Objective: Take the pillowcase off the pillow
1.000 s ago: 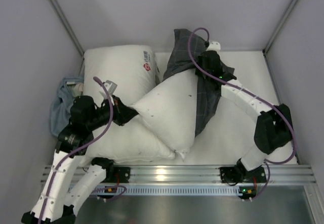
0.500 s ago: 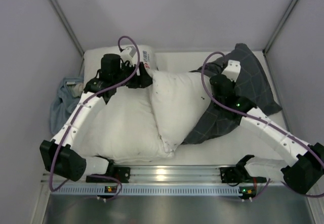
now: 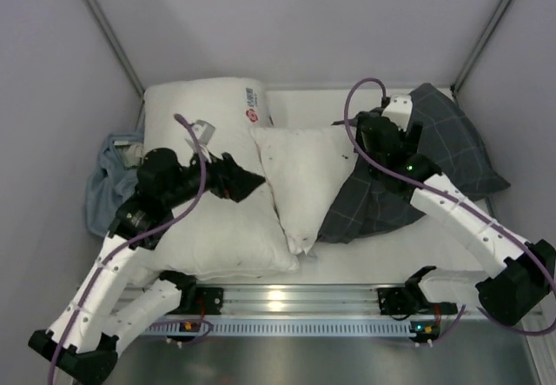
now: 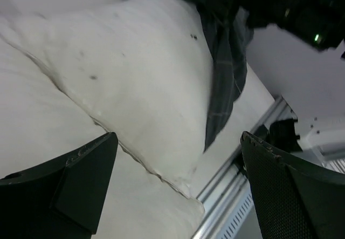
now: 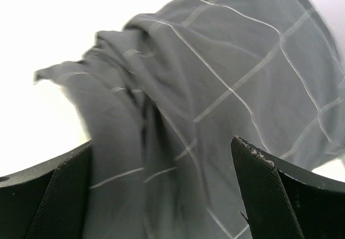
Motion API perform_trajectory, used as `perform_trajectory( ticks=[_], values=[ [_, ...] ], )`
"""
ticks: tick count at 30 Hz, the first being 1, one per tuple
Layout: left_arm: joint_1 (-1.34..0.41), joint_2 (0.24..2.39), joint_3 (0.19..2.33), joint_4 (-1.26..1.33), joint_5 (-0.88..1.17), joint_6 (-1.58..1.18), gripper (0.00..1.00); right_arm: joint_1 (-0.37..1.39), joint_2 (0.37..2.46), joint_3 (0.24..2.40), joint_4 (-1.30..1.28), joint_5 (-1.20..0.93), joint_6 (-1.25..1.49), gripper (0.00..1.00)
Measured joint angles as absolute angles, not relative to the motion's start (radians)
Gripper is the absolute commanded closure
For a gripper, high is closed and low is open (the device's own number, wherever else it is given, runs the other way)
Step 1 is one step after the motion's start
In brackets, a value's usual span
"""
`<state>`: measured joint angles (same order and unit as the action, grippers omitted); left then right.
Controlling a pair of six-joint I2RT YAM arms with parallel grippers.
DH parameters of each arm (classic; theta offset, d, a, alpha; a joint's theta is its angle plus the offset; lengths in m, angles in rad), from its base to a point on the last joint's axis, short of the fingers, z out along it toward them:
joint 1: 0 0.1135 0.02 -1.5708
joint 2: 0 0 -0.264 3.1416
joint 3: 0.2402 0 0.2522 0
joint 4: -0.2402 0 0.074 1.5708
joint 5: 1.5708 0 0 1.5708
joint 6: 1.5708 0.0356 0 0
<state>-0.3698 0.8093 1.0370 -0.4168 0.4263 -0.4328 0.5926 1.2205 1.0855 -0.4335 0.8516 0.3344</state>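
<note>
From above, the plump white pillow (image 3: 295, 172) lies bare mid-table. The soft checked pillowcase (image 3: 447, 155) is crumpled against its right flank, so the stripping looks nearly finished; the next move calls for dragging the cloth clear. In the left wrist view, the left hand (image 4: 178, 142) is spread wide and empty above the pillow's lumpy seam. In the right wrist view, the right hand (image 5: 161, 144) is equally wide over limp, creased fabric, gripping nothing.
</note>
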Motion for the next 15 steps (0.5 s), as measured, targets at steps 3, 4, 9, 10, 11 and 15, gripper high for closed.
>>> perform_trajectory(
  ticks=[3, 4, 9, 10, 11, 15],
  values=[
    [-0.532, 0.822, 0.944, -0.413, 0.410, -0.449, 0.01, 0.593, 1.207, 1.137, -0.455, 0.774, 0.344, 0.05],
    [-0.610, 0.847, 0.919, -0.419, 0.382, -0.452, 0.01, 0.593, 1.196, 1.148, -0.460, 0.744, 0.347, 0.05],
    [-0.929, 1.047, 0.900, -0.430, 0.189, -0.460, 0.01, 0.593, 1.053, 1.165, -0.484, 0.564, 0.377, 0.06],
    [-0.965, 1.067, 0.900, -0.430, 0.147, -0.461, 0.01, 0.593, 1.014, 1.165, -0.488, 0.538, 0.384, 0.06],
    [-1.002, 1.087, 0.900, -0.432, 0.093, -0.463, 0.01, 0.593, 0.970, 1.158, -0.487, 0.514, 0.391, 0.07],
    [-1.106, 1.133, 0.900, -0.432, -0.110, -0.472, 0.01, 0.593, 0.809, 1.110, -0.508, 0.462, 0.413, 0.07]
  ],
)
